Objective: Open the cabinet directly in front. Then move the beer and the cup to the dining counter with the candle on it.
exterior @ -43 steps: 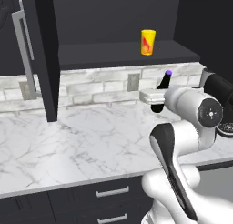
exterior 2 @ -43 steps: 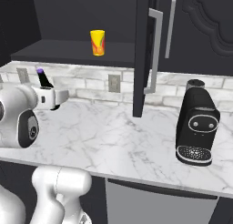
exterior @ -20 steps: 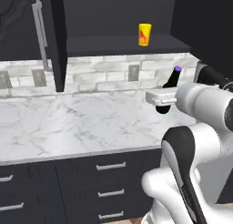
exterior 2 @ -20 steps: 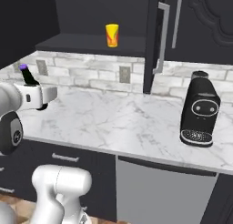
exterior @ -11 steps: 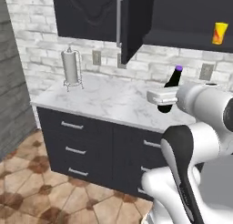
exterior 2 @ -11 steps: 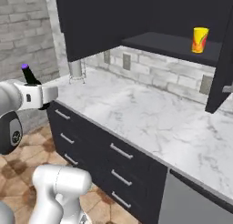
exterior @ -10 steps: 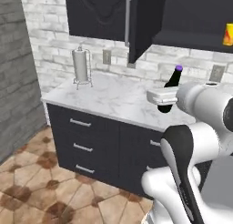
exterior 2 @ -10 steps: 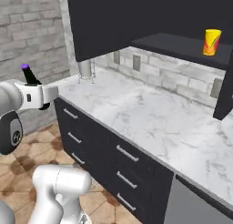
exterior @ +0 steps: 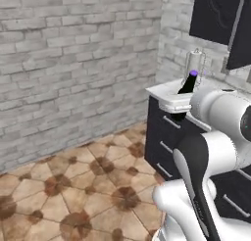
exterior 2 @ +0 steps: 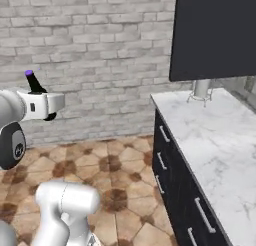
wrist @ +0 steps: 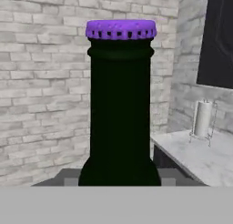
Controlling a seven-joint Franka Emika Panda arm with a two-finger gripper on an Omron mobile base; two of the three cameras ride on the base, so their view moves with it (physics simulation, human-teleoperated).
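Note:
My gripper (exterior: pixel 180 99) is shut on the beer (exterior: pixel 189 82), a black bottle with a purple cap, and holds it upright in front of the arm. In the right base view the beer (exterior 2: pixel 34 83) sticks up from the gripper (exterior 2: pixel 45 107) at the left. The hand view has the beer (wrist: pixel 120 104) close up, its middle between the fingers. The black upper cabinet (exterior: pixel 215 14) shows at the top right with one silver bar handle (exterior: pixel 234 29); in the right base view the cabinet (exterior 2: pixel 215 35) is a dark slab. The cup, the dining counter and the candle are out of view.
A marble worktop (exterior 2: pixel 220 135) on black drawers (exterior 2: pixel 172 177) runs along the right, with a paper towel holder (exterior 2: pixel 201 88) at its far end. A grey brick wall (exterior: pixel 73 63) stands ahead. Brown tiled floor (exterior: pixel 73 196) lies open to the left.
The whole picture has swung: the base has turned, so the cabinet and worktop slid to the right edge and brick wall and floor came in. The beer stays in my gripper.

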